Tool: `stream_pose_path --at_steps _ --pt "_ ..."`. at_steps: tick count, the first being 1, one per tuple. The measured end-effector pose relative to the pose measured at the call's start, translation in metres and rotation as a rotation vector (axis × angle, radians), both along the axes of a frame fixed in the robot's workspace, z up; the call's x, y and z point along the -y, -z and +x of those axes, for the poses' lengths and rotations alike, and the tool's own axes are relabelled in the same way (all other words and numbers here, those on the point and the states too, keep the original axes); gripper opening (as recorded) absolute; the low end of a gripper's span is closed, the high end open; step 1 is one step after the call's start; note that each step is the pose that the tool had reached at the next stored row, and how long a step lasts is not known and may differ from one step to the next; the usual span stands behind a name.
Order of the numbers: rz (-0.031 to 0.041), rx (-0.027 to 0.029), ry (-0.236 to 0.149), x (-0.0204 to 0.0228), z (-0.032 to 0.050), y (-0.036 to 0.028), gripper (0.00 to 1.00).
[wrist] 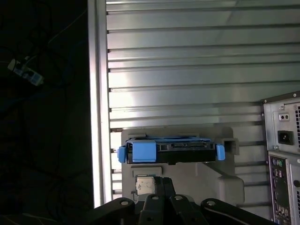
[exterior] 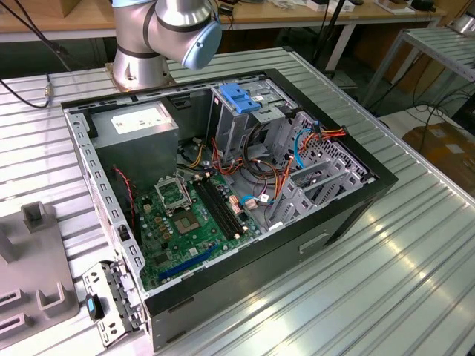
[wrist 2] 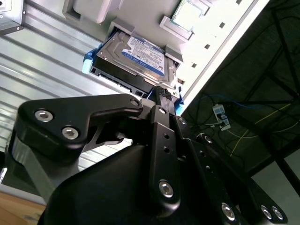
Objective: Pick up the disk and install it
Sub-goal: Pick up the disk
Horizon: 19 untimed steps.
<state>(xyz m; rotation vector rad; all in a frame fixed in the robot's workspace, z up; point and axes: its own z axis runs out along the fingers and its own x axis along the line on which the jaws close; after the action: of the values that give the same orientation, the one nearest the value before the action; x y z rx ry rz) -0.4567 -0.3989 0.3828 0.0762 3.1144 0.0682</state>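
- The robot arm (exterior: 167, 33) is cut off by the exterior view's upper edge; only its base and one joint are seen.
- The grey holder (exterior: 44, 267) at the exterior view's left is cropped by that edge.
- In the second wrist view, one end of the disk (wrist 2: 145, 54) is covered by the gripper (wrist 2: 161, 93).
- In the first wrist view, the disk (wrist: 171, 152) is seen edge-on, so its broad faces are hidden.
- The computer case (wrist: 281, 159) is cut off at that view's edge.

You see the disk (wrist 2: 140, 58) seated in a grey holder (wrist 2: 136, 18) on the ribbed table (wrist 2: 42, 61), with the gripper (wrist 2: 161, 96) above it.
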Motion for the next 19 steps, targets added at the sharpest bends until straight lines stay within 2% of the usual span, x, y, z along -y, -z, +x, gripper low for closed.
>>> stream_pose_path --at_steps 19 --pt "0.0 0.0 -0.071 0.0 0.0 0.0 0.11"
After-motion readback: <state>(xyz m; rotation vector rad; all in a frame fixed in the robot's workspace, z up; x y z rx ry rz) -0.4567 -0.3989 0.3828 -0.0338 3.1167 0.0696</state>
